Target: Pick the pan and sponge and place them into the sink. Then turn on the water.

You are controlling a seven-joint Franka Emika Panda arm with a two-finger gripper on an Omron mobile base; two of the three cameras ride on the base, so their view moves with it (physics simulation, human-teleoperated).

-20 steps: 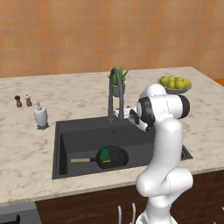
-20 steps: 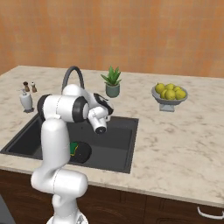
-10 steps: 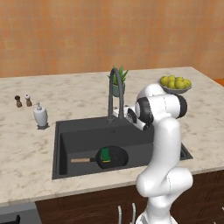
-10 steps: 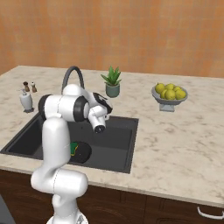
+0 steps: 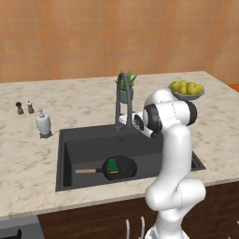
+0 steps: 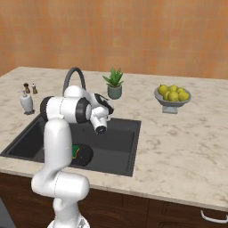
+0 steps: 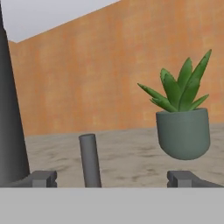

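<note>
The black pan (image 5: 122, 169) lies on the floor of the dark sink (image 5: 84, 136), its wooden handle (image 5: 87, 171) pointing left. The green sponge (image 5: 112, 164) rests on the pan. In the right base view the pan (image 6: 83, 154) and sponge (image 6: 75, 151) peek out beside the arm. My gripper (image 5: 127, 120) is level with the counter at the foot of the arched faucet (image 5: 122, 91), open and holding nothing. In the hand view a short grey upright rod (image 7: 90, 159) rises between the fingertips of my gripper (image 7: 113, 179), closer to the left one, with the faucet's neck (image 7: 8, 122) at far left.
A potted plant (image 5: 127, 88) stands just behind the faucet. A bowl of lemons (image 5: 186, 89) sits at the back right. A soap dispenser (image 5: 43, 123) and two small shakers (image 5: 24, 107) are on the counter left of the sink.
The hand has crept slightly toward the faucet's foot. The pan and sponge lie as before.
</note>
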